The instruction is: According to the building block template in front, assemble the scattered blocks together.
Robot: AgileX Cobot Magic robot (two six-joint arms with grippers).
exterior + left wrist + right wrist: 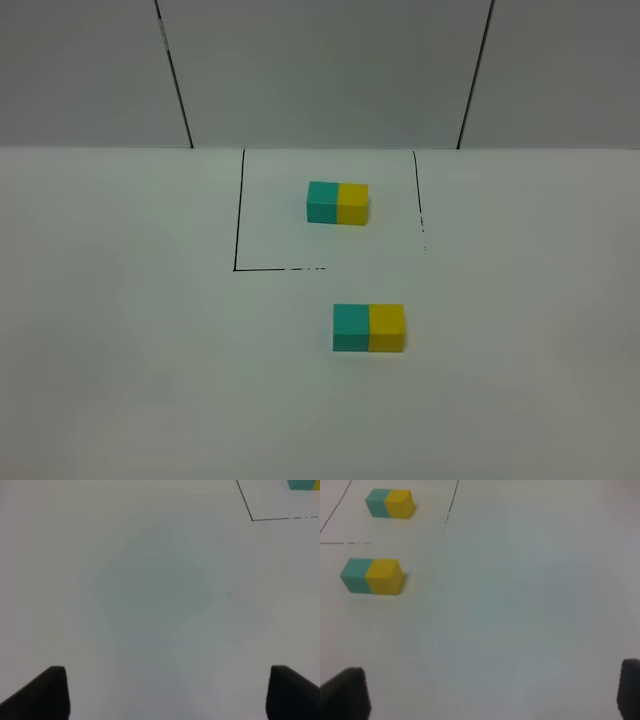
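Scattered blocks: small matte teal cube (351, 328) and matching yellow cube (387, 328), side by side and touching, teal on the left, on the white tabletop (120, 330) just outside the black-lined square (238, 215). Building block template (337, 203), a teal-and-yellow two-cube bar, inside that square, same colour order, farther back. Left tool (165, 692): black fingers (42, 692) spread wide over bare tabletop, nothing between them. Right tool (492, 695): fingers (345, 692) fully apart, empty, off to the side of both pairs.
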